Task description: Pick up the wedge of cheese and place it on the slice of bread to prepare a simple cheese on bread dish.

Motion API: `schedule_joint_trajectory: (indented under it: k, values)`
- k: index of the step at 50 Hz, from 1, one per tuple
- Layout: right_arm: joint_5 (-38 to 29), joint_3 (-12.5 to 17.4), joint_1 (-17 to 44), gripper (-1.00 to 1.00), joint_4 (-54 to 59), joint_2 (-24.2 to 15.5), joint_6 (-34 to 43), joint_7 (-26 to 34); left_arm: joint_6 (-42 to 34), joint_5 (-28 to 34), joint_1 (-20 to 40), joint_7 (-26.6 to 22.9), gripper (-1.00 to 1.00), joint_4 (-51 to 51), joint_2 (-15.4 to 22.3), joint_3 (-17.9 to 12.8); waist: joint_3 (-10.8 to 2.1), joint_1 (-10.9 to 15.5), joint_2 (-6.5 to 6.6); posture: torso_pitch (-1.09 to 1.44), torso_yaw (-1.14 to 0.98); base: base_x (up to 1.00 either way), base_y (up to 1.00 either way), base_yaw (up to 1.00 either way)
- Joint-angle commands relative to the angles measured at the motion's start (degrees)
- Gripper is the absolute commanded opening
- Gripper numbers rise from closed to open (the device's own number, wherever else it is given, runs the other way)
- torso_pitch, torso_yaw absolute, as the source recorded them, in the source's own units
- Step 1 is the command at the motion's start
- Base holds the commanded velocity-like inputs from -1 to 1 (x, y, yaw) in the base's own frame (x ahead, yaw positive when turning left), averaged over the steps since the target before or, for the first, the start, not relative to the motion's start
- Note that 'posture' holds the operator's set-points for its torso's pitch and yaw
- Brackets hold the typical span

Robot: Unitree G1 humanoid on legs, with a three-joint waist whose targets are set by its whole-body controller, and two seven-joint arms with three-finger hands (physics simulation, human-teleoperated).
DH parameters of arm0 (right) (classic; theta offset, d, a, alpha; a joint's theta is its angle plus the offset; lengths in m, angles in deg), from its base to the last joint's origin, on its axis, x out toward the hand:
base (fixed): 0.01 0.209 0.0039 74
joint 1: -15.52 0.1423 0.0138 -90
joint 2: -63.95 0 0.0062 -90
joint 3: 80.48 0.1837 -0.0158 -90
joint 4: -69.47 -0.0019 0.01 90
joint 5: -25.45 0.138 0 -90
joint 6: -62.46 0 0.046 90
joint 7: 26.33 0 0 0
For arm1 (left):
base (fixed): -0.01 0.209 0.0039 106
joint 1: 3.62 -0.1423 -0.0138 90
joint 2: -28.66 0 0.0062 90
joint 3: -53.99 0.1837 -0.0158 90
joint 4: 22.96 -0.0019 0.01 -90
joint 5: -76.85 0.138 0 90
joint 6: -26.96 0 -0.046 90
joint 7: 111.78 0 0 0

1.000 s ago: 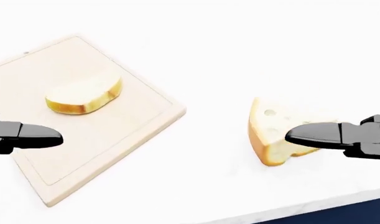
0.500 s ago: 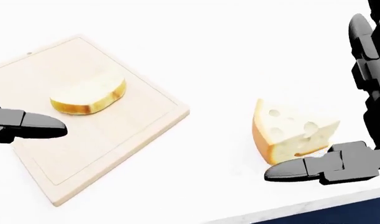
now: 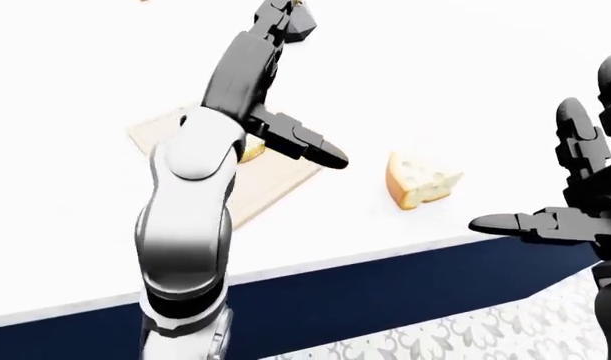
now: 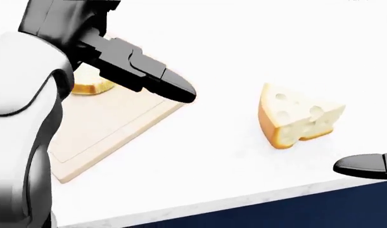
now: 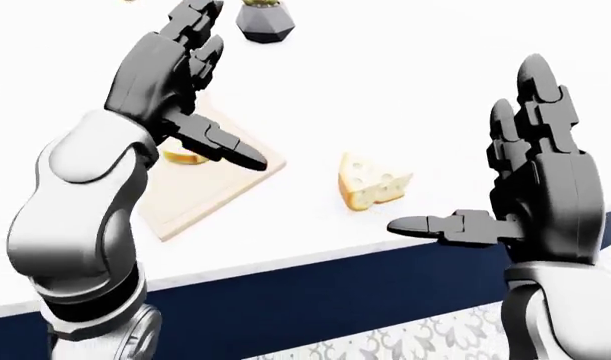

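While both hands hang above the counter w/ fingers spread, holding nothing, the cheese sits on the counter, right of the board. Left hand is over the board, hiding most of the bread; right hand is near-right of the cheese, apart from it.

Left hand raised at upper left, fingers spread; right hand upright at right, thumb jutting left, empty
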Motion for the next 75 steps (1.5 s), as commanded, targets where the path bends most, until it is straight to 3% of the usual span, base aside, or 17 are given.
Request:
schedule_joint_trajectory:
  k: [1,4,11,22,26,34,45,55,61,75]
  values:
    - [0.98,0.25,0.44,1.00,-1.22,-0.87,-1.70,-0.63,3.83,3.44,2.20,-0.99,1.00,-0.88,-1.46,1.09,-1.14,0.04,-0.29,0.00,0.00,0.00,0.00,0.00]
    - [1.95,1.33,-0.02,1.00,-1.08,-1.03,-2.02,-0.77,6.62,7.06,1.87,-2.67,1.00,-3.81,-4.48,2.87,-1.25,0.09,-0.56,0.00,0.00,0.00,0.00,0.00]
    - [3.75,2.84,-0.73,1.00,-0.37,-1.59,-2.94,-1.46,7.36,11.56,5.95,-7.53,1.00,-8.46,-10.01,3.18,-1.49,0.14,-1.17,0.00,0.00,0.00,0.00,0.00]
    - [5.22,3.23,-0.47,1.00,-0.34,-2.65,-2.51,-2.52,11.01,14.05,5.72,-11.40,1.00,-12.13,-15.30,5.00,-1.68,0.21,-1.73,0.00,0.00,0.00,0.00,0.00]
    - [6.07,4.48,-0.68,1.00,-0.39,-3.04,-2.38,-2.35,11.54,15.31,3.11,-12.81,1.00,-11.47,-17.45,6.80,-1.69,0.29,-1.96,0.00,0.00,0.00,0.00,0.00]
    - [7.27,5.43,-0.63,1.00,-0.24,-3.87,-2.04,-3.08,11.64,15.03,0.74,-15.21,1.00,-11.65,-19.21,6.69,-1.67,0.36,-2.21,0.00,0.00,0.00,0.00,0.00]
    - [8.21,5.79,-0.78,1.00,-0.18,-4.17,-2.06,-3.60,14.03,16.06,-2.41,-13.89,1.00,-13.77,-24.35,10.57,-1.50,0.66,-2.79,0.00,0.00,0.00,0.00,0.00]
    - [9.45,7.35,-0.73,1.00,0.18,-5.08,-1.98,-3.64,21.91,15.85,-4.09,-11.34,1.00,-23.53,-26.21,9.69,-1.53,0.77,-3.26,0.00,0.00,0.00,0.00,0.00]
    - [8.92,6.72,-1.09,1.00,0.54,-4.96,-2.72,-3.60,24.88,15.61,-4.27,-9.57,1.00,-28.73,-27.28,9.68,-1.66,0.82,-3.51,0.00,0.00,0.00,0.00,0.00]
    - [9.14,6.81,-0.37,1.00,0.74,-5.62,-2.25,-3.71,31.06,12.11,-1.26,-5.21,1.00,-41.31,-25.39,7.10,-1.96,0.71,-3.49,0.00,0.00,0.00,0.00,0.00]
